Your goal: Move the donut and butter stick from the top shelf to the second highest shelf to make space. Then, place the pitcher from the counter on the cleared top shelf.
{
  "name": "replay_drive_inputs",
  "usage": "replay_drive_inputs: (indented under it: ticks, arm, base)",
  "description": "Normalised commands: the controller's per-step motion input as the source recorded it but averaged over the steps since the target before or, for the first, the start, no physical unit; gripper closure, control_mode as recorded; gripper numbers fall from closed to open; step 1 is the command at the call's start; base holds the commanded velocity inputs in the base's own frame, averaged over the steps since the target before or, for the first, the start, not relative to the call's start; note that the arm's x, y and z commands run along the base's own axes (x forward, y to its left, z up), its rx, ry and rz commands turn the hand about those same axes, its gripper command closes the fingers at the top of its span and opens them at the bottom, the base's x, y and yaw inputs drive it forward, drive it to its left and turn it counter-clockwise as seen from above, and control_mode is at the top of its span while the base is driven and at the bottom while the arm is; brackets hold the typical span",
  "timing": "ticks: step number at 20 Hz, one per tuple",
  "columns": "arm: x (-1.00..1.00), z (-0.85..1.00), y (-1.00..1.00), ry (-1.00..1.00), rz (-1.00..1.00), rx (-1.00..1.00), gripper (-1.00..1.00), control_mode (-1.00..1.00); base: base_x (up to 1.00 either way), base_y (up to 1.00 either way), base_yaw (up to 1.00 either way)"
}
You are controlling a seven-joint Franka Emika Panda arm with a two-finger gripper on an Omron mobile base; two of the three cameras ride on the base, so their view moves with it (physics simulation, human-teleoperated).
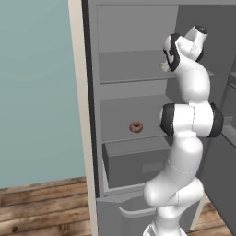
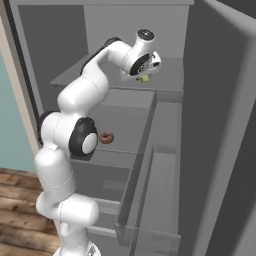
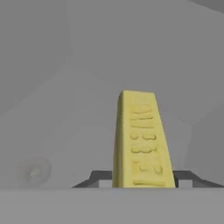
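The yellow butter stick (image 3: 140, 140) stands between my gripper's (image 3: 142, 179) dark fingertips (image 3: 99, 177), which press on both of its sides. In the right base view the gripper (image 2: 145, 75) reaches over the top shelf (image 2: 170, 82) with the butter stick (image 2: 145, 78) at its tip. The brown glazed donut (image 1: 136, 127) lies on the second highest shelf (image 1: 117, 115), and the donut (image 2: 106, 137) also shows beside my arm's elbow in the right base view. The pitcher and the counter are out of view.
A boxy grey drawer (image 1: 138, 161) sits under the second highest shelf. The open fridge door with its bins (image 2: 155, 200) stands close on the right. The fridge's left wall (image 1: 92, 115) bounds the shelves; wooden floor (image 1: 41, 207) lies below.
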Motion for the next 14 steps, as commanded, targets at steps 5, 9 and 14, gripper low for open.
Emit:
replay_drive_inputs:
  ticks: [5, 9, 14]
  arm:
    - [-0.62, -0.15, 0.32, 0.22, 0.08, -0.02, 1.0, -1.0]
    - [-0.81, 0.0, 0.46, 0.19, 0.1, -0.03, 1.0, -1.0]
    - [-0.97, 0.29, 0.32, 0.2, 0.1, -0.01, 1.0, -1.0]
  base:
    - [0.0, 0.0, 0.0]
    - [0.0, 0.0, 0.0]
    - [0.0, 0.0, 0.0]
